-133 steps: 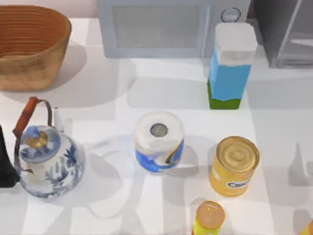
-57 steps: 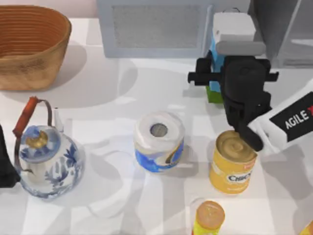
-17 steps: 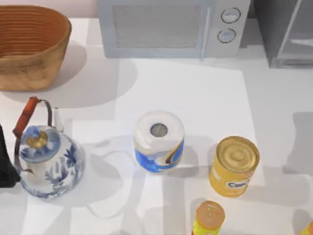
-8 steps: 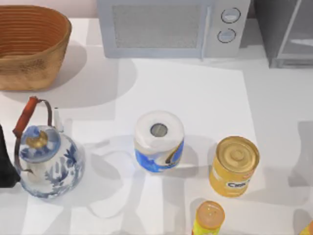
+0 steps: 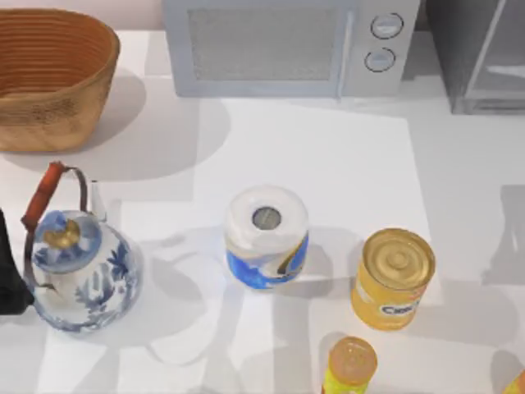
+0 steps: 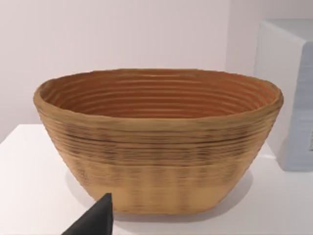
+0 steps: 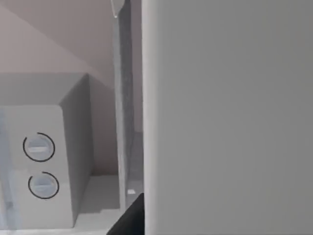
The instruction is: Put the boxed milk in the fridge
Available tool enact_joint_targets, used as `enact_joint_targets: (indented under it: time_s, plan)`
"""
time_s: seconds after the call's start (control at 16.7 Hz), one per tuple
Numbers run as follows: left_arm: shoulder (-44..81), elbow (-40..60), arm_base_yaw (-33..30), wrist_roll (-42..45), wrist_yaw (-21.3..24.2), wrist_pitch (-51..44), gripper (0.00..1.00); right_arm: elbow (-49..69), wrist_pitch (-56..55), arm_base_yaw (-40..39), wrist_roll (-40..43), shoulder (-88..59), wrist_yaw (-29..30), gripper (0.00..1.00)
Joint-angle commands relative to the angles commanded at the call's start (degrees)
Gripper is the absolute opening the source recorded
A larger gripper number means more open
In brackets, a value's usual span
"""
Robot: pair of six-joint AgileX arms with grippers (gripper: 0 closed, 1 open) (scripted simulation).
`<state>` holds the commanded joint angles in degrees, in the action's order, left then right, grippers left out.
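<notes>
No boxed milk stands on the table [image 5: 328,156]; the fridge [image 7: 225,117] looms before the right wrist. Delivery looks underway, though both grippers' finger states I cannot tell.

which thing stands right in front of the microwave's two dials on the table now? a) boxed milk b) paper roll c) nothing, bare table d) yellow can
c: in the top view the table before the microwave dials lies bare; the paper roll and yellow can stand nearer the camera.
</notes>
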<state>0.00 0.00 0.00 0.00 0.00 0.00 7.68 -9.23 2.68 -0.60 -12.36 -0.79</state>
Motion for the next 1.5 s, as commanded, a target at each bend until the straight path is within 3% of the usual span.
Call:
enact_joint_targets:
  time_s: [0.96, 1.2, 1.5]
  plan:
    - [0.0, 0.0, 0.0, 0.0, 0.0, 0.0, 1.00, 38.6, -47.6, 10.9, -1.4, -91.6, -11.0, 0.00]
    - [0.0, 0.0, 0.0, 0.0, 0.0, 0.0, 1.00, 45.3, -55.8, 12.6, -0.9, -106.1, -12.9, 0.00]
    - [0.0, 0.0, 0.0, 0.0, 0.0, 0.0, 1.00, 48.3, -59.5, 13.3, -0.3, -112.2, -13.9, 0.00]
